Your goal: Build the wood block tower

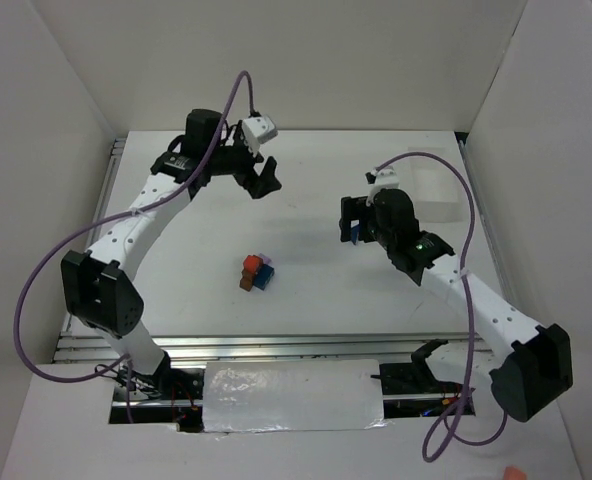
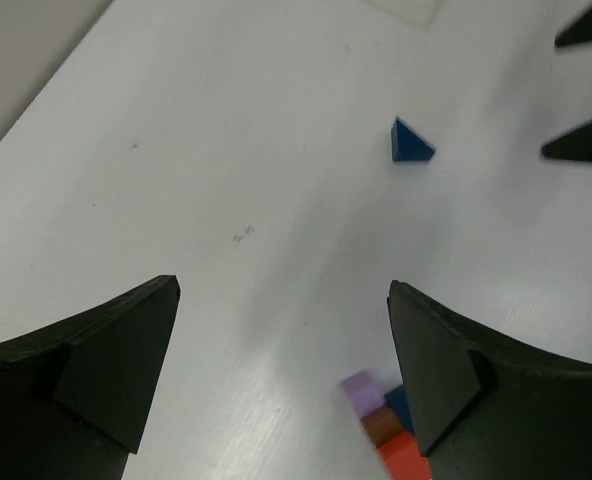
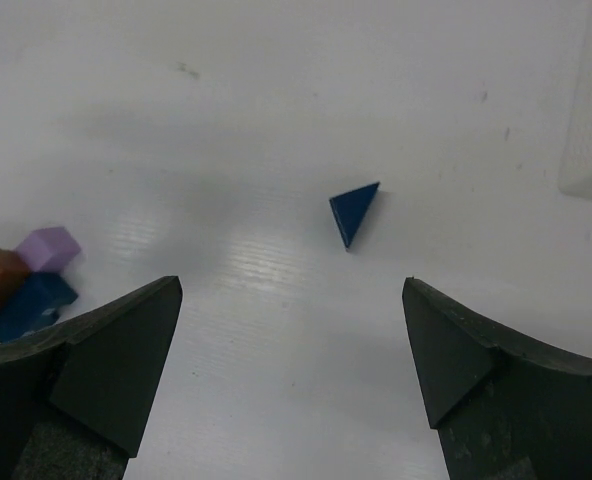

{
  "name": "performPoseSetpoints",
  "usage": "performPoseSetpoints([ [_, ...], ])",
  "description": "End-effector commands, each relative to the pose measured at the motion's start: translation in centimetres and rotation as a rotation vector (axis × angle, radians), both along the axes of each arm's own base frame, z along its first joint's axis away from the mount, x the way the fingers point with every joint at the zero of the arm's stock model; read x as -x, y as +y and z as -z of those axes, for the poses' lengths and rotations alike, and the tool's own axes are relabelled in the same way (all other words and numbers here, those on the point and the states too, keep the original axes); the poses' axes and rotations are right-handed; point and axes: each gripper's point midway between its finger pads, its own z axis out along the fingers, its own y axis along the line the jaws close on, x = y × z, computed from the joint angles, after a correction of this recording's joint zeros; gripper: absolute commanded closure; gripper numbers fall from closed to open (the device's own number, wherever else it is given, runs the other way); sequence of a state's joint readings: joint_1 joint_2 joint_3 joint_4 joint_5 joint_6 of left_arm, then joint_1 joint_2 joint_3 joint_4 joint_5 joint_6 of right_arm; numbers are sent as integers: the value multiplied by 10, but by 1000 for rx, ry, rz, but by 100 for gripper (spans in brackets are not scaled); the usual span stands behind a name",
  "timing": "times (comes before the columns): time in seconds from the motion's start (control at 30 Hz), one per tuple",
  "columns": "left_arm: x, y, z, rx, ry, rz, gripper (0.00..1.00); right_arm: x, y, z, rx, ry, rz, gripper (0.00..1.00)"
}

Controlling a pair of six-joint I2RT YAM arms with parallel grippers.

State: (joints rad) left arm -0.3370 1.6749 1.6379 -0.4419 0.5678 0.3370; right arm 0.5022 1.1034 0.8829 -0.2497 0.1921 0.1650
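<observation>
**Blue wedge loose, tower only part-built**

Painted wooden blocks make up what there is of the wood block tower, which sits near the middle of the bench, between my two arms. I count a red block, a pale purple block, a blue block and a brown block, all packed against one another. From above they read as a tight clump. The red one seems to ride higher than the rest, but I cannot tell how many layers there are.

One piece is not yet in. A blue wedge lies alone on the bench, well apart from the clump and off toward my right arm. It sits just ahead of my right pincer, whose jaws stand wide apart with nothing between them. My left pincer is spread just as wide and holds nothing. It hangs over bare bench on the far side of the clump. A clear plastic tray rests beyond my right arm.

I judge the base laid and the wedge the one piece left, probably the cap. The job looks well along but not finished.
</observation>
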Motion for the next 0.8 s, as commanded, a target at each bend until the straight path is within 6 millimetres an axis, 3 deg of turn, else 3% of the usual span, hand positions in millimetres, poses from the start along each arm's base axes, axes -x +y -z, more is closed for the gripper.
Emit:
performPoseSetpoints([
  [0.0,-7,10,-54,285,99,-298,1,-6,-22,40,-23,141,179,0],
  [0.17,29,22,-38,382,125,-414,1,-20,-14,78,38,236,165,1],
  [0.27,41,35,-20,346,130,-485,1,-31,-8,101,67,285,132,5],
  [0.43,45,57,3,281,133,-620,1,-54,-16,133,74,382,181,12],
  [0.77,41,56,21,233,132,-617,1,-77,-13,146,102,470,166,28],
])
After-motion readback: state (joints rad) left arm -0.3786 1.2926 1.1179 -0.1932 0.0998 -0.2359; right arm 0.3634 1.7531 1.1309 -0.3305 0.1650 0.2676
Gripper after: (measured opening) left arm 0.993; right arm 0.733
